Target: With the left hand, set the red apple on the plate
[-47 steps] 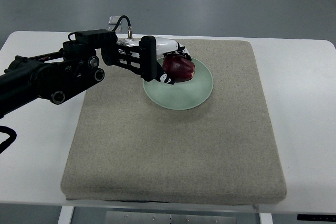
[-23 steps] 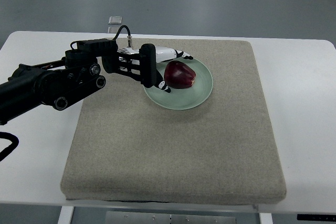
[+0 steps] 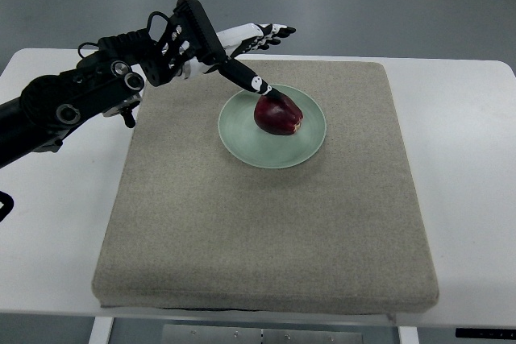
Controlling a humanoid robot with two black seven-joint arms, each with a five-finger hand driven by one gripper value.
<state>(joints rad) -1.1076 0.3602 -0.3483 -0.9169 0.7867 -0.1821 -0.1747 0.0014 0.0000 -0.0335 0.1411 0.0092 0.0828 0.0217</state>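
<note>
one top view looks steeply down from the robot's side onto the whole mat (image 3: 266,199) and white table (image 3: 468,159).

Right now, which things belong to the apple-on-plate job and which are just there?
Job:
red apple, lying on the plate
plate, pale green
left hand, fingers spread, holding nothing

Just there:
grey mat under the plate
white table

Left hand (image 3: 230,50) raised, fingers spread, holding nothing.

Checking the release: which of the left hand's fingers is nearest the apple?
The black thumb, its tip reaching down to the red apple; the other white fingers spread away above.
</note>
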